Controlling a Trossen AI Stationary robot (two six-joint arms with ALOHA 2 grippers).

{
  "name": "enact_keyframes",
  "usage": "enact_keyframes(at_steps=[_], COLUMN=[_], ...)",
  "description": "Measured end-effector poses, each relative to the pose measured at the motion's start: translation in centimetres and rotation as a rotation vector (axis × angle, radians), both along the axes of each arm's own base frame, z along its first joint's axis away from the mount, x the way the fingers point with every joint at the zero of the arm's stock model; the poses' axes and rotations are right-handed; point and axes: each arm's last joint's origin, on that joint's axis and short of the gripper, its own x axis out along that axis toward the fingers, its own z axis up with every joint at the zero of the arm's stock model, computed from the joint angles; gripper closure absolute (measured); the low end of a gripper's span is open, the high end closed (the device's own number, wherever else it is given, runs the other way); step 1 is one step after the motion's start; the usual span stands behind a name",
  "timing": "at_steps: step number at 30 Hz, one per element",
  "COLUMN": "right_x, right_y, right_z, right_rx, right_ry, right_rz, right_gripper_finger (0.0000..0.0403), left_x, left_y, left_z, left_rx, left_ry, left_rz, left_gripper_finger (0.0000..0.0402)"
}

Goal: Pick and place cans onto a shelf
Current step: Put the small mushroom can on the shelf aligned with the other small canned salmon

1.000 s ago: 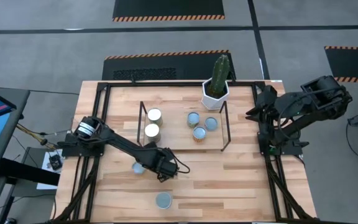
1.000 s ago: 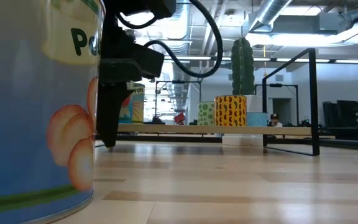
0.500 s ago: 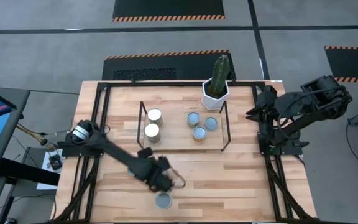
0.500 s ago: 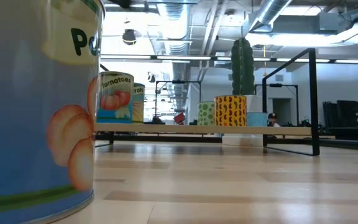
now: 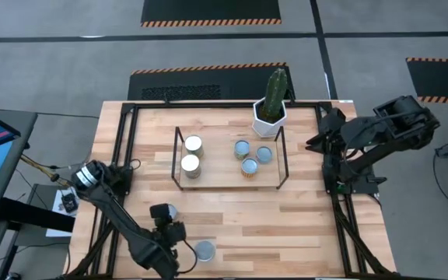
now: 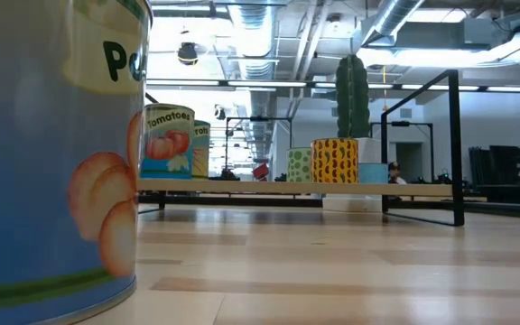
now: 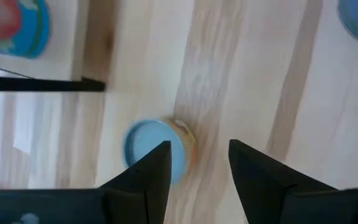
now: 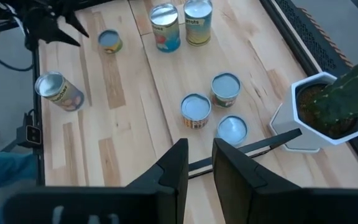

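The shelf [image 5: 220,177], thin black rods over a light board, stands mid-table and carries several cans: two silvery-topped ones [image 5: 192,154] at its left and three blue-topped ones [image 5: 249,155] at its right. A small blue-topped can [image 5: 167,211] stands on the table in front of the shelf. Another can [image 5: 204,250] stands near the table's near edge. My left gripper [image 5: 167,227] hovers open just on the near side of the small can [image 7: 157,152], touching nothing. My right gripper [image 5: 317,142] waits at the table's right edge, its fingers a narrow gap apart [image 8: 199,168].
A white hexagonal pot with a cactus [image 5: 271,109] stands at the shelf's far right corner. Black frame rails [image 5: 127,155] run along the table's sides. In the low view the near can [image 6: 52,153] fills the left foreground. Bare wood lies right of the two loose cans.
My left arm has swung from the table's middle, in front of the shelf, toward the near edge and left, turning so that its gripper now faces the small blue-topped can from the near side. It has left the low view. The cans have stayed in place.
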Motion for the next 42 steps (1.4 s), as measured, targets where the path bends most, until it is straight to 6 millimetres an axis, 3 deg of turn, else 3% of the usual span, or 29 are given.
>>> enact_keyframes(at_steps=[7, 13, 16, 23, 29, 36, 42], right_x=[1.0, 1.7, 1.8, 2.2, 2.2, 2.1, 2.1], right_y=[0.6, 1.3, 1.4, 1.5, 1.5, 1.5, 1.5], right_z=[-0.4, -0.7, -0.7, -0.9, -0.9, -0.8, -0.9], right_rx=[-0.008, -0.017, -0.016, -0.016, -0.016, -0.021, -0.023], right_ry=[0.027, 0.049, 0.051, 0.06, 0.06, 0.061, 0.062], right_rz=[0.015, 0.038, 0.039, 0.034, 0.034, 0.04, 0.042], right_gripper_finger=[0.0305, 0.0305, 0.0305, 0.0305, 0.0305, 0.0305, 0.0305], left_x=[-2.6, -4.8, -4.5, -4.2, -3.5, -2.6, -2.1], left_y=[2.3, 5.1, 5.7, 7.7, 7.1, 6.6, 6.8], left_z=[1.6, 2.8, 1.8, -0.4, -1.3, -4.2, -4.7], left_rx=[-0.086, -0.31, -0.404, -0.349, -0.372, -0.319, -0.306], left_ry=[0.049, -0.093, -0.155, -0.076, -0.074, -0.002, 0.0], left_rz=[0.016, -0.011, -0.063, -0.049, -0.08, -0.048, -0.018], left_gripper_finger=[0.025, 0.025, 0.025, 0.025, 0.025, 0.025, 0.0254])
